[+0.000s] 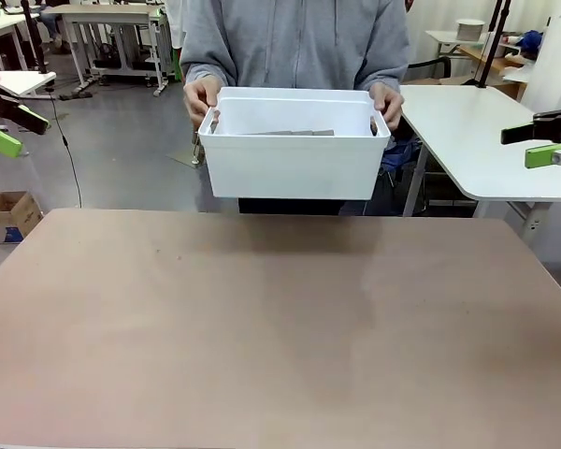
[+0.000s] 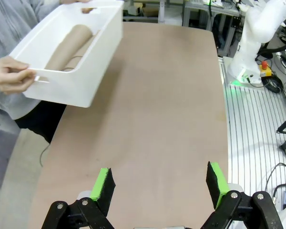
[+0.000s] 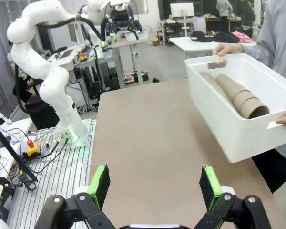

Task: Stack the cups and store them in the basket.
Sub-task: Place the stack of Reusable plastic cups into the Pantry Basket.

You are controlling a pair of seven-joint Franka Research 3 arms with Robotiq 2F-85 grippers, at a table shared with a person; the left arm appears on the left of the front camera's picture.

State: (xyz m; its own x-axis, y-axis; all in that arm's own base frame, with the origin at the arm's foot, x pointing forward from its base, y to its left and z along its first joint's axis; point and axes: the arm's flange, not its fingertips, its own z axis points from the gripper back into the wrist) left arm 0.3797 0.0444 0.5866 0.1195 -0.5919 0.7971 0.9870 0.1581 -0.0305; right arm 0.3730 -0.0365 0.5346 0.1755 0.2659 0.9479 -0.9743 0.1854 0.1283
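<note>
Tan cardboard-like tapered cups (image 3: 238, 98) lie stacked inside the white rectangular plastic basket (image 1: 294, 161), which a person lifts over the desk's (image 1: 280, 327) far edge. Both robot hands (image 2: 159, 188) (image 3: 153, 186) are spread, empty; storing seems finished.

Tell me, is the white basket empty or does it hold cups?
It holds cups: the basket has nested tan cups lying on their side inside.
</note>
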